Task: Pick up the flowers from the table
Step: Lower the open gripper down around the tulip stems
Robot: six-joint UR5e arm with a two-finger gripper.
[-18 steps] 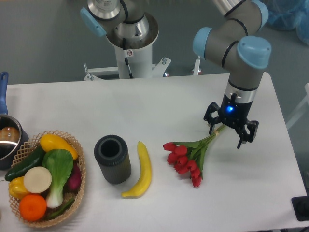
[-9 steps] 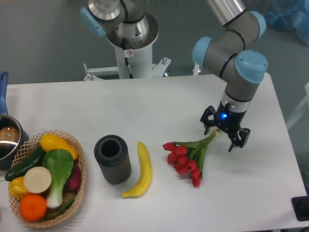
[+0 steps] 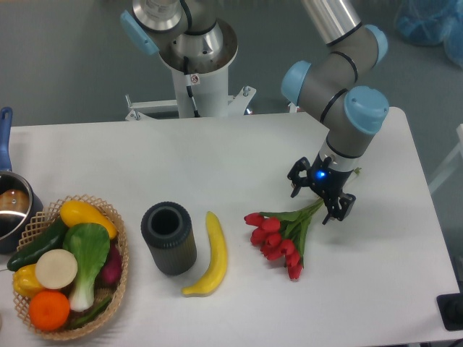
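The flowers [image 3: 283, 233], a bunch of red tulip buds on green stems, lie flat on the white table [image 3: 217, 159], right of centre. The buds point toward the front left and the stems run up to the right. My gripper [image 3: 319, 196] hangs over the stem end with its black fingers spread, one on each side of the stems. The jaws are open and hold nothing. A blue light glows on the wrist.
A yellow banana [image 3: 210, 255] and a dark grey cylindrical cup [image 3: 168, 238] lie left of the flowers. A wicker basket [image 3: 120, 246] of vegetables stands at the front left, with a pot [image 3: 13, 204] behind it. A second robot base [image 3: 195, 50] stands behind the table.
My gripper has moved left and down, and turned, so its open fingers now straddle the stem end of the flowers. The flowers have not moved.
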